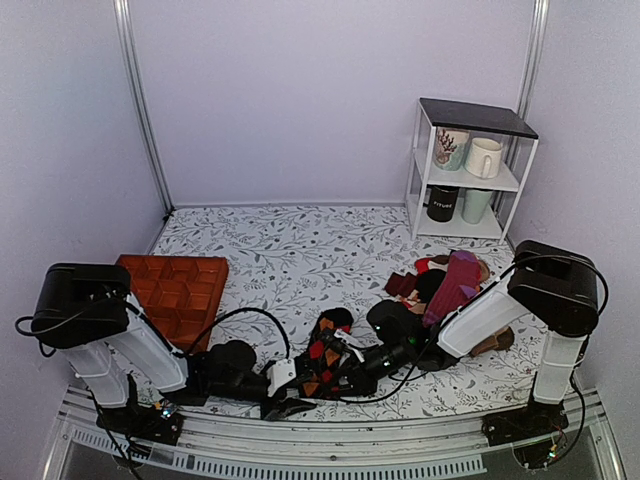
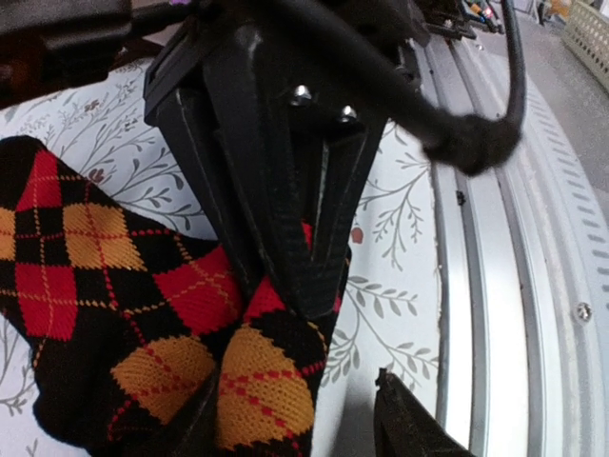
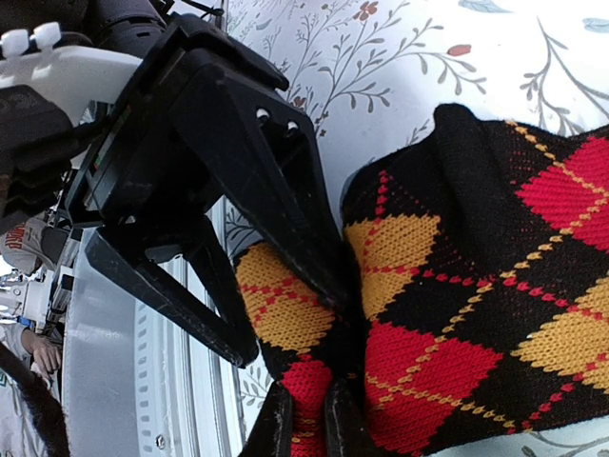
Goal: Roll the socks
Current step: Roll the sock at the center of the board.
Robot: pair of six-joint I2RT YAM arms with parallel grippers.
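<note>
The socks (image 1: 322, 358), black with red and orange diamonds, lie bunched on the patterned cloth near the front edge. My right gripper (image 3: 309, 400) is shut on a fold of the socks (image 3: 495, 286), with red knit pinched between its fingers. From the left, my left gripper (image 2: 300, 424) straddles the socks' near end (image 2: 124, 286) with its jaws apart. One finger rests on the knit and the other finger (image 2: 409, 424) stands clear over the cloth. In the top view the left gripper (image 1: 292, 392) and the right gripper (image 1: 335, 352) nearly meet over the socks.
A brown-orange moulded tray (image 1: 175, 290) lies at the left. A heap of other socks (image 1: 450, 285) sits at the right, beside the right arm. A white shelf with mugs (image 1: 465, 170) stands at the back right. An aluminium rail (image 1: 330, 440) runs along the front edge.
</note>
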